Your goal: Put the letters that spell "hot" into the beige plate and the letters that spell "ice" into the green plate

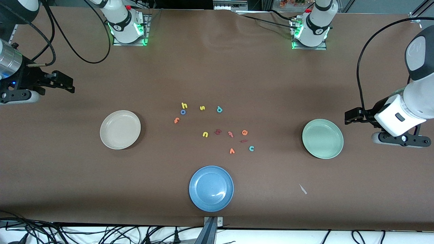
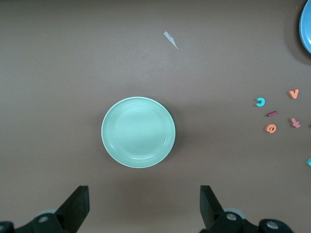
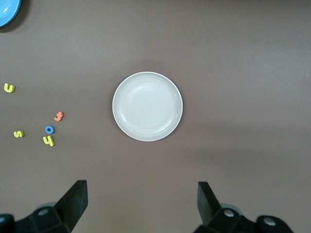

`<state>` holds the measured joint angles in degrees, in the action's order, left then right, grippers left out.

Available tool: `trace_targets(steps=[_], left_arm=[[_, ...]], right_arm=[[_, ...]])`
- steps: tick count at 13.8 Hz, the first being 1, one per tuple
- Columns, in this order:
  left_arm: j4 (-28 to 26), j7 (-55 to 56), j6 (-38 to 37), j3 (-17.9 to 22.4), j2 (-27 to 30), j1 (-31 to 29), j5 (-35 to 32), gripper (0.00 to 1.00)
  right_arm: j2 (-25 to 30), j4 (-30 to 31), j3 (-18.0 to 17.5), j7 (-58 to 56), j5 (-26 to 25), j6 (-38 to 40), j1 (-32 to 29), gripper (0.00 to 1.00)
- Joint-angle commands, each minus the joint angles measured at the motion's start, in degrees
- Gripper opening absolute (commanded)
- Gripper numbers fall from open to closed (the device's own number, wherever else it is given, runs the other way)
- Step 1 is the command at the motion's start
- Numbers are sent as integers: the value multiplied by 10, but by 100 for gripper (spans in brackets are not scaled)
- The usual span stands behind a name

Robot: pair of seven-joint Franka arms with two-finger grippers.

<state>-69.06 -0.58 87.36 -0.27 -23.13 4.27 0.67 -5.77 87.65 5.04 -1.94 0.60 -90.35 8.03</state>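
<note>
The yellow h (image 1: 184, 105), blue o (image 1: 183, 112) and orange t (image 1: 176, 120) lie close together mid-table, toward the empty beige plate (image 1: 120, 129). The orange e (image 1: 244, 132), dark red i (image 1: 243, 141) and teal c (image 1: 251, 148) lie nearer the empty green plate (image 1: 322, 138). My right gripper (image 1: 66, 84) hangs open at the right arm's end, looking down on the beige plate (image 3: 147, 106). My left gripper (image 1: 351, 117) hangs open beside the green plate (image 2: 138, 132). Neither gripper holds anything.
A blue plate (image 1: 211, 188) sits near the front edge. Other loose letters lie among the task's: yellow s (image 1: 202, 108), teal p (image 1: 219, 109), yellow u (image 1: 205, 134), a chunky dark red letter (image 1: 218, 131), reddish t (image 1: 231, 134), orange v (image 1: 232, 151). A paper scrap (image 1: 302, 189) lies nearer the front camera than the green plate.
</note>
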Motion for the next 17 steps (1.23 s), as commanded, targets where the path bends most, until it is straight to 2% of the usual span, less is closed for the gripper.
trace_targets(steps=[1, 17], left_arm=[[-5, -15, -3, 2, 5, -4, 14, 100], [-5, -3, -4, 0, 3, -8, 15, 100]], right_arm=[[-5, -11, 0, 8, -2, 11, -2, 100], [-5, -12, 0, 8, -2, 11, 0, 100]])
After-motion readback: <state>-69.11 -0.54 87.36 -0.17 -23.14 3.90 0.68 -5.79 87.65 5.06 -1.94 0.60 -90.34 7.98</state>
